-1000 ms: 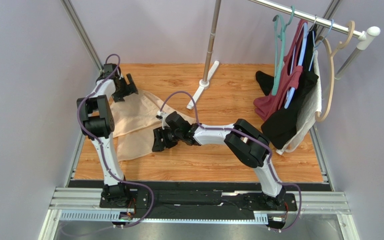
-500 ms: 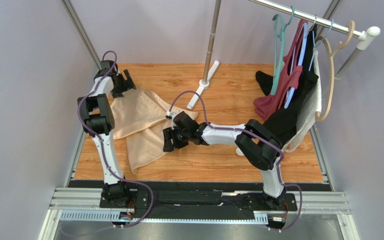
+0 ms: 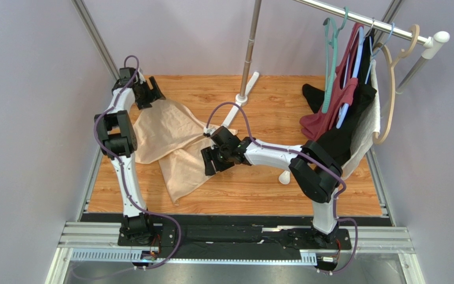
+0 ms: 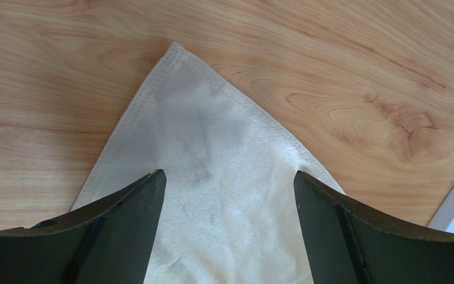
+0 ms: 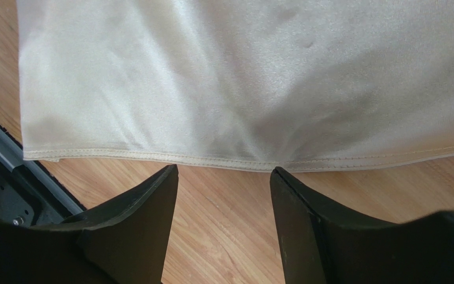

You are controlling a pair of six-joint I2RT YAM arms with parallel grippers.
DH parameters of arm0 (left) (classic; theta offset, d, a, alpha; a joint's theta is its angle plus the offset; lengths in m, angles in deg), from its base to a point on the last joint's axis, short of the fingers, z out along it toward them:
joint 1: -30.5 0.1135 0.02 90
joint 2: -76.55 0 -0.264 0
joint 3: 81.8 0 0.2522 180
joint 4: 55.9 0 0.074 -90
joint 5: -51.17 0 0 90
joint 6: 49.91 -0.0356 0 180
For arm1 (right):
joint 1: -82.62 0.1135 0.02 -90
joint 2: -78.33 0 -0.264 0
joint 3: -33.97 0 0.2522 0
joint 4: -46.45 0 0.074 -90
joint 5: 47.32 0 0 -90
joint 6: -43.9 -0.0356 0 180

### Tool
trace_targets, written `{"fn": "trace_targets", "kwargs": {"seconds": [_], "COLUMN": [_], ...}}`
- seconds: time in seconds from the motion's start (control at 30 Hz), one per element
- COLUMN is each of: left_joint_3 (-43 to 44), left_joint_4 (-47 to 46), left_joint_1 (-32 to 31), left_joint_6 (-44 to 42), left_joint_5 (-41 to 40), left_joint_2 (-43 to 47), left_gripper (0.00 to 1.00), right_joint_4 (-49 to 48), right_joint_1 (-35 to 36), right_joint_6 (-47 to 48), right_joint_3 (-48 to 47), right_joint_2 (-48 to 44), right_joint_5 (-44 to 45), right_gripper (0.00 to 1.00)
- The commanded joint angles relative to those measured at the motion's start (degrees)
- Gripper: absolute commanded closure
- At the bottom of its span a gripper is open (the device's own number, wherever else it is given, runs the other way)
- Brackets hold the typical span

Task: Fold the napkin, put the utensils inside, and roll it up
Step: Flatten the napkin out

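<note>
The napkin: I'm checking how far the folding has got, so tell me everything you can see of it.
The napkin is a large, thin peach-tan cloth, soft with a slight sheen and a stitched hem. It lies rumpled on the wooden table, partly doubled over itself. One pointed corner lies flat between the fingers of the open left gripper; the open right gripper sits at its hemmed edge. Neither visibly pinches it.

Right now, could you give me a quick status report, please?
Left gripper open over napkin corner. Right gripper open at napkin hem. Spoon partly hidden by right arm.
</note>
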Motion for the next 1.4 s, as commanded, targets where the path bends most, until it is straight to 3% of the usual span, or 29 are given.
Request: {"fn": "trace_targets", "kwargs": {"seconds": [0.0, 0.13, 0.27, 0.57, 0.93, 1.13, 1.37], "left_joint_3": [2.3, -1.1, -10.3, -21.6, -11.1, -6.2, 5.7], "left_joint_4": [-2.3, -1.6, 0.0, -1.6, 5.3, 5.0, 8.8], "left_joint_1": [-1.7, -4.3, -4.6, -4.1, -2.4, -2.0, -1.7], "left_joint_6": [0.3, 0.1, 2.2, 4.1, 5.9, 7.3, 8.4], "left_joint_5": [3.5, -1.1, -7.4, -5.7, -2.2, -1.3, -0.9], "left_joint_2": [6.1, 11.9, 14.5, 13.7, 4.9, 1.9, -4.1], "left_gripper": [0.12, 0.12, 0.11, 0.1, 0.1, 0.11, 0.11], "right_joint_4": [1.7, -1.0, -7.6, -11.0, -8.1, -4.2, -0.8], "right_joint_1": [3.6, 6.3, 7.4, 8.2, 1.0, -4.3, -8.5], "right_joint_6": [3.0, 1.3, -2.8, -4.8, -6.1, -3.1, -1.6], "right_joint_3": [-5.8, -9.9, -10.7, -8.3, 0.1, -1.3, -3.6], "right_joint_2": [-4.6, -1.5, 2.8, 8.8, 7.0, 7.2, 7.5], "right_joint_5": [-0.1, -4.2, -9.5, -9.7, -5.3, -3.2, -1.7], "right_gripper": [0.37, 0.37, 0.37, 0.37, 0.37, 0.37, 0.37]}}
